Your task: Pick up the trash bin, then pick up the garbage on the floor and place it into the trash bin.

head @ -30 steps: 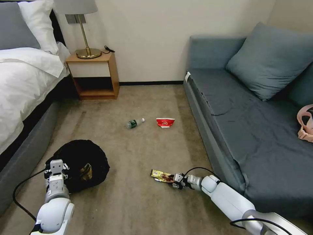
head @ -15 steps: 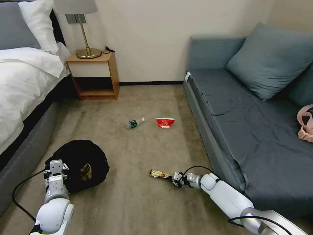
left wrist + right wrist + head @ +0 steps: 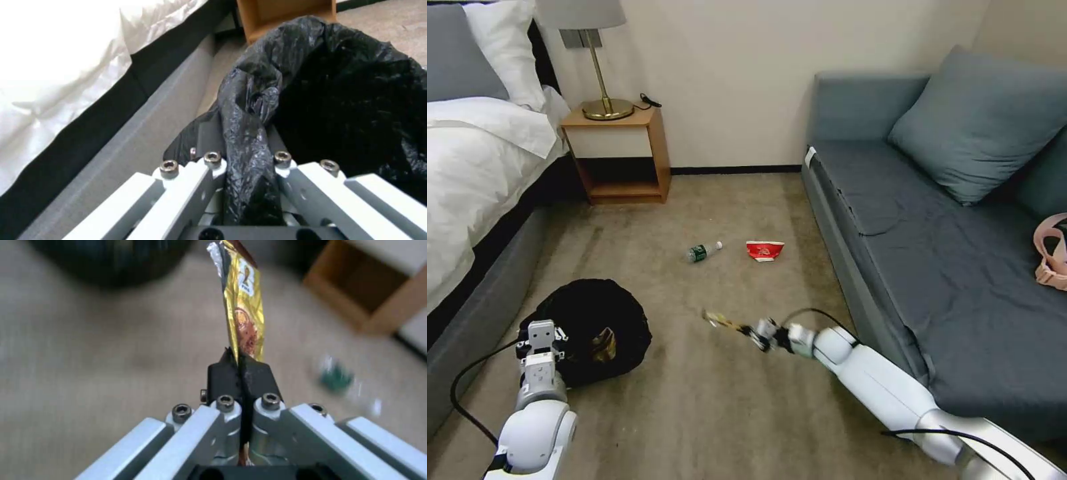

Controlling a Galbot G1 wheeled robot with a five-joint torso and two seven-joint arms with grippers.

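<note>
The trash bin [image 3: 587,320], draped in its crinkly black bag, sits low at the left by the bed. My left gripper [image 3: 542,331] is shut on the bin's near rim; in the left wrist view the bag [image 3: 356,100] is bunched between the closed fingers of that gripper [image 3: 242,143]. My right gripper [image 3: 755,332] is shut on the end of a dark-and-gold snack wrapper [image 3: 720,321], held off the carpet to the bin's right. In the right wrist view the wrapper [image 3: 244,306] sticks out from the right gripper [image 3: 240,361]. Farther off lie a clear green-labelled bottle [image 3: 704,251] and a red-and-white carton [image 3: 765,251]. Something brown [image 3: 604,343] lies inside the bin.
A bed [image 3: 474,173] runs along the left, with a wooden nightstand [image 3: 620,153] and lamp [image 3: 594,60] at the far wall. A grey sofa [image 3: 934,233] fills the right side. Open carpet [image 3: 707,413] lies between them.
My right gripper has lifted the snack wrapper off the carpet and carried it left toward the bin. The left gripper and the bin have barely moved.
</note>
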